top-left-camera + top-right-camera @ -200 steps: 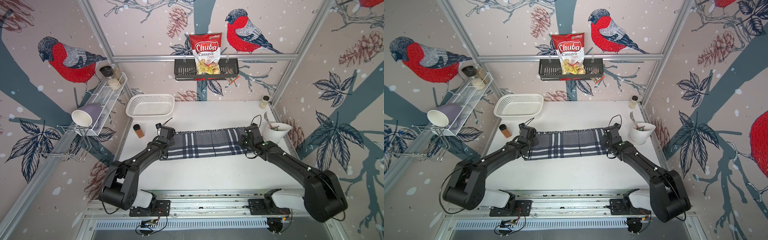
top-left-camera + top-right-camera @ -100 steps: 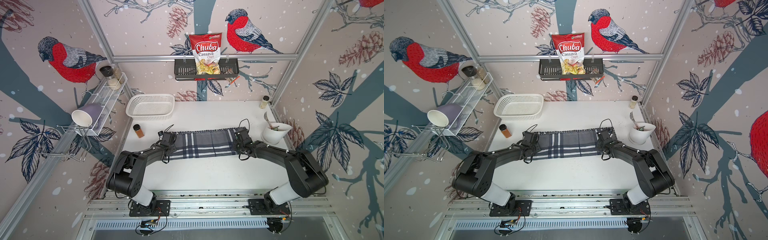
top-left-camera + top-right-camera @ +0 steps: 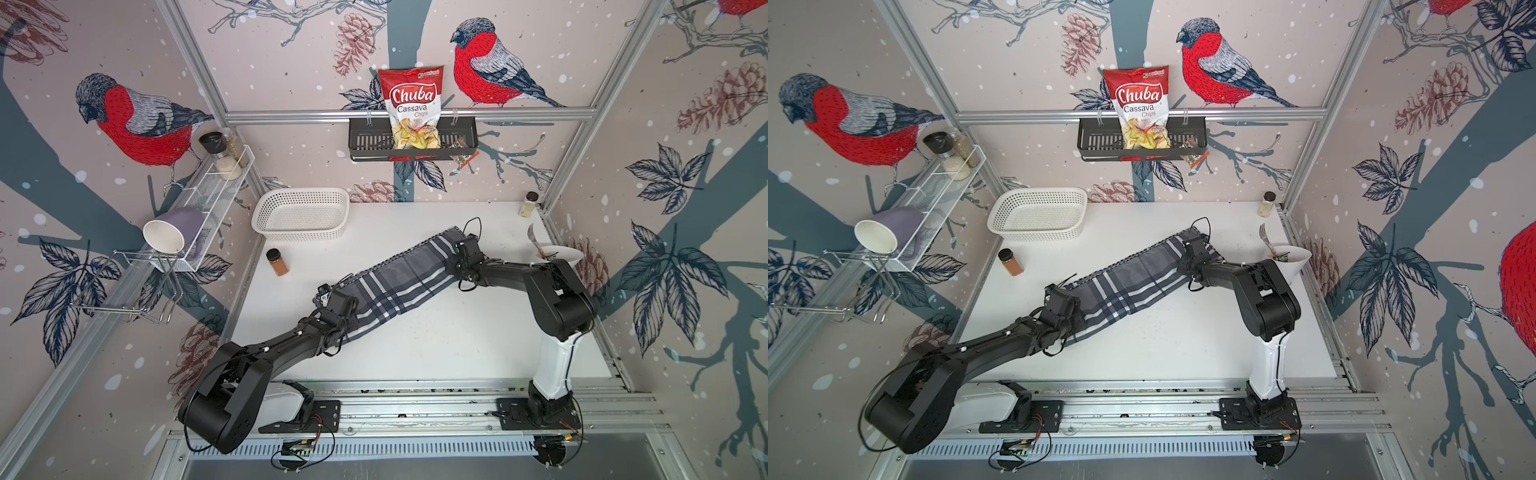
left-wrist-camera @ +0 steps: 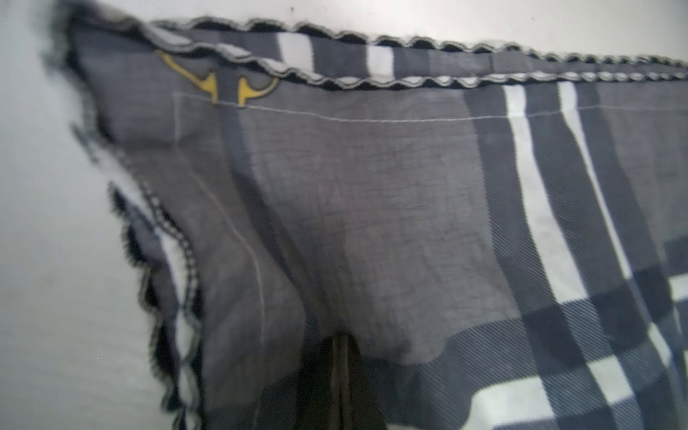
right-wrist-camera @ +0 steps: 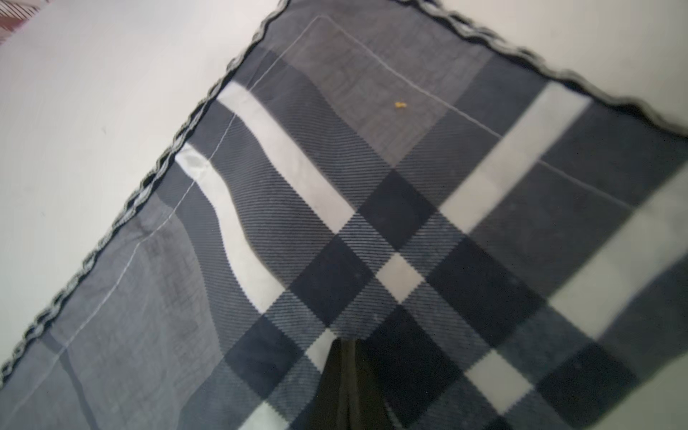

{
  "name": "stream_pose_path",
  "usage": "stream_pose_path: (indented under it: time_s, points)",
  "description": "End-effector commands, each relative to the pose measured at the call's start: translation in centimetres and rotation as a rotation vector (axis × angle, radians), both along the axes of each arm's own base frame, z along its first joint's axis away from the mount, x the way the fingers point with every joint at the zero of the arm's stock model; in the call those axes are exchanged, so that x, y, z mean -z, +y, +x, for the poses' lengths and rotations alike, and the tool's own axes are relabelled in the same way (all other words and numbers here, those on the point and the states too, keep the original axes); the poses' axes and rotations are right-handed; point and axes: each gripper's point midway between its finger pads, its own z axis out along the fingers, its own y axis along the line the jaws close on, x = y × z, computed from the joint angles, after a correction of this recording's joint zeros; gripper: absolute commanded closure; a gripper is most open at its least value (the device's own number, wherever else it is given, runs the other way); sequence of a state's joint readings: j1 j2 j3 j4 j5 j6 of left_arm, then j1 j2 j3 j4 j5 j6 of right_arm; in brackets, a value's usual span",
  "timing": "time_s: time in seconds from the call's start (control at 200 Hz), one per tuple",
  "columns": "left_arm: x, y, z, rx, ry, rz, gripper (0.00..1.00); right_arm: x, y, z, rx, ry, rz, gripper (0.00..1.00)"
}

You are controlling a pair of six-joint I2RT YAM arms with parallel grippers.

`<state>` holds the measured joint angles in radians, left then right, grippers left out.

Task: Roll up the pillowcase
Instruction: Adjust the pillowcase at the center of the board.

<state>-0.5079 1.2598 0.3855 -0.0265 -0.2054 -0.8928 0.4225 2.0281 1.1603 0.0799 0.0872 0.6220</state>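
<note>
One white desk (image 3: pixel 415 353), broad and largely bare; over its middle, one pillowcase (image 3: pixel 399 282), grey with white and navy plaid, folded into a long band and pulled slantwise from the near left toward the far right; same pillowcase (image 3: pixel 1129 286) lying so in both top views; wavy dark stitched edge along the far side, doubled layers of it plain in the left wrist view; cannot tell whether resting on the desk or lifted just clear of it.

Far left on the desk, a white perforated basket (image 3: pixel 301 214), well apart from the cloth; at the right edge, a white bowl (image 3: pixel 561 251) with a fork (image 3: pixel 533 237) standing in it, beside the right arm.

At the band's near-left end, the left tool (image 3: pixel 332 297), clamped tight on the pillowcase; dark fingers (image 4: pixel 327 379) pressed together, cloth spreading out from them. At the far-right end, the right tool (image 3: pixel 461 249), likewise closed hard on the pillowcase; fingers (image 5: pixel 331 383) together under the plaid.

Smallest: a brown spice jar (image 3: pixel 277 262) near the basket, left of the cloth; a pale jar (image 3: pixel 528 203) in the far right corner.
</note>
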Motion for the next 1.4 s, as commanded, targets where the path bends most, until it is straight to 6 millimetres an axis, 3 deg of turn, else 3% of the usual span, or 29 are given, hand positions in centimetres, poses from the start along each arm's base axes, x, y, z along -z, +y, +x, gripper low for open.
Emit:
stream_pose_path:
  time_s: [0.0,0.085,0.165,0.24,0.33,0.485,0.615,0.7,0.78,0.9,1.09,1.22,1.395]
  points:
    - [2.4,-1.1,-4.1,-0.009,0.138,-0.066,1.00,3.7,2.0,-0.3,-0.108,0.164,0.006,1.00]
    - [2.5,-2.0,-5.3,0.006,0.153,-0.068,1.00,3.3,4.2,2.9,-0.144,0.148,0.025,1.00]
    - [2.1,-3.8,-6.0,0.053,0.142,-0.085,1.00,1.8,6.9,5.3,-0.203,0.109,0.099,1.00]
    - [1.5,-5.9,-6.5,0.100,0.125,-0.113,1.00,-0.9,9.6,6.7,-0.278,0.058,0.168,1.00]
    - [0.8,-7.5,-6.8,0.127,0.122,-0.129,1.00,-4.7,11.1,7.0,-0.338,-0.023,0.178,0.99]
    - [-2.1,-7.0,-5.6,0.111,0.039,-0.114,1.00,-9.5,10.8,3.4,-0.378,-0.096,0.171,0.97]
    - [-6.5,-6.4,-3.4,0.133,-0.085,-0.149,1.00,-11.1,10.8,-3.4,-0.405,-0.124,0.163,1.00]
    - [-7.9,-4.5,-1.7,0.116,-0.127,-0.145,1.00,-10.3,12.2,-9.2,-0.450,-0.106,0.158,1.00]
    - [-7.4,-2.2,-0.2,0.085,-0.124,-0.126,1.00,-9.0,14.0,-14.3,-0.493,-0.080,0.198,1.00]
    - [-5.6,0.0,1.2,0.062,-0.084,-0.095,1.00,-7.2,16.3,-19.1,-0.537,-0.031,0.236,1.00]
    - [-3.4,0.4,1.5,0.079,-0.019,-0.046,1.00,-4.2,18.3,-20.8,-0.551,0.036,0.172,1.00]
    - [-1.6,-0.6,0.5,0.117,0.041,-0.095,1.00,-0.8,16.6,-20.6,-0.449,0.137,0.132,1.00]
    - [-0.6,-2.0,-1.5,0.162,0.060,-0.119,1.00,0.1,14.4,-19.9,-0.426,0.149,0.125,1.00]
